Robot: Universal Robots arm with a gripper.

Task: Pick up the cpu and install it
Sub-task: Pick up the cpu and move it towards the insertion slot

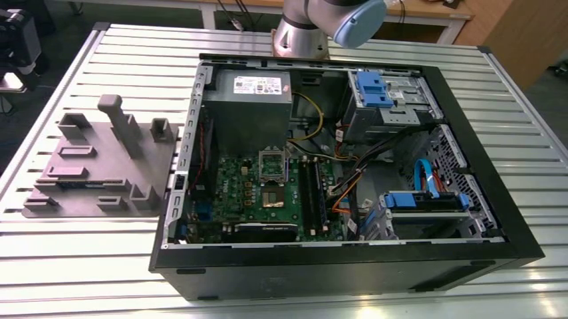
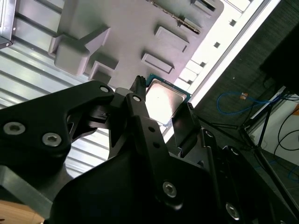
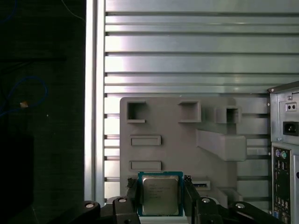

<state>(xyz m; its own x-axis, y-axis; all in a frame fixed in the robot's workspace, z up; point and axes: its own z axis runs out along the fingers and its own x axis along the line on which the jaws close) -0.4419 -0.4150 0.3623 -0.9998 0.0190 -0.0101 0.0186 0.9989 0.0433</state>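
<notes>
I have the cpu [image 3: 160,198] clamped in the gripper [image 3: 160,187]. In the first wrist view its two black fingers [image 3: 132,192] press on opposite edges of the chip. Its dull metal top faces the camera and its green border shows around it. I judge the edge hold is meant to keep both flat faces of the chip untouched and level.

The grey fixture tray [image 3: 177,140] lies well behind the chip, with the slatted desk [image 3: 187,60] all around it. So I take the cpu to be carried well above the tray, not resting in one of its pockets.

The second wrist view looks obliquely along the finger linkage. There the cpu [image 2: 161,98] sits between the finger tips, with the tray's raised blocks beyond it.

The exterior view gives me what the wrist cameras lack. It shows the open computer case [image 1: 497,219] just beside the tray on the desk. Inside, the green motherboard [image 1: 239,193] lies flat with its socket [image 1: 273,163] exposed, well apart from the tray.
</notes>
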